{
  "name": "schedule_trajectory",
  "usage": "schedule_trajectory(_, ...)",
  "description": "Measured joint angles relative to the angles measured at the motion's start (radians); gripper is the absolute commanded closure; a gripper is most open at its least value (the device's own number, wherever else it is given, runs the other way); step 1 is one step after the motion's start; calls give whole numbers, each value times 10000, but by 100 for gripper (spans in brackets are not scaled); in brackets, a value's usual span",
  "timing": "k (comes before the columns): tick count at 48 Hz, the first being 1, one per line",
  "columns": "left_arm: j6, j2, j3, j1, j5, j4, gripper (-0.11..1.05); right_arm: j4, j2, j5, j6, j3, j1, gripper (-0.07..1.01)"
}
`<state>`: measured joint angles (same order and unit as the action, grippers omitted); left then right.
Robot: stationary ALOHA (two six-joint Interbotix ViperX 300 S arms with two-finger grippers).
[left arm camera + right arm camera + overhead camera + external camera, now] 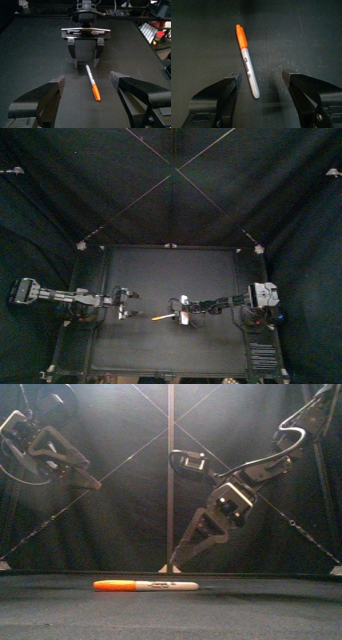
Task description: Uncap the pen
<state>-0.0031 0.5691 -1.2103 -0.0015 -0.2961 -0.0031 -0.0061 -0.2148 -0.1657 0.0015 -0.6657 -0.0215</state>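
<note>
- The black two-jawed left claw [87,76] hangs above the left part of the flat black table [160,350]. Its jaws are spread wide and there is nothing between them but air.
- Straight ahead of the left claw, in line with the gap between its jaws, lies a slim marker pen [92,83] with a white barrel bearing dark print. It lies flat on the table, and neither claw grips it.
- The pen's orange plastic cap [97,93] is seated on the barrel. It is the end nearer the left claw and farther from the right claw.
- The pen's bare white tail points away from the left claw and reaches in under the right claw. In the right wrist view the tail shows within the gap between that claw's jaws, closer to one jaw than the other.
- The black two-jawed right claw [260,75] is tipped down over the pen's tail, facing the left claw across the pen. Its jaws stand well apart, wider than the barrel, and hold nothing.
- In the front view the right claw reaches lower than the left claw, down near the table. Whether it touches the table I cannot tell.
</note>
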Motion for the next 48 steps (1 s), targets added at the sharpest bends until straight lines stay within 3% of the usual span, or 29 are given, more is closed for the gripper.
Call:
schedule_trajectory(14, 0, -936, 322, 15, 138, -31, -8, 0, -276, 245, -46, 0, 15, 25)
schedule_trajectory(19, 31, -1181, 583, 15, 476, -199, -8, 0, -307, 307, -31, 31, 61, 36)
schedule_trajectory(22, 0, -1335, 752, 15, 767, -353, -8, 15, -307, 322, -77, 31, 61, 40)
schedule_trajectory(24, 31, -1442, 890, 15, 966, -445, -8, 0, -307, 322, -61, 31, 61, 42)
schedule_trajectory(30, 15, -1856, 1365, 31, 1503, -568, -8, 0, -169, 353, -77, 0, 0, 42)
schedule_trajectory(34, 61, -2194, 1672, 77, 1749, -552, -8, 0, 153, 368, -92, -61, -92, 42)
schedule_trajectory(42, 61, -2945, 2270, 322, 2163, -568, -8, 0, 920, 368, -92, -184, -445, 42)
schedule_trajectory(44, 31, -3160, 2424, 368, 2270, -552, -8, -31, 1058, 368, -92, -184, -491, 42)
schedule_trajectory(47, 92, -3451, 2638, 430, 2393, -476, -8, -123, 1197, 368, -92, -199, -552, 42)
schedule_trajectory(48, 77, -3590, 2730, 445, 2454, -430, -8, -153, 1212, 368, -92, -199, -552, 42)
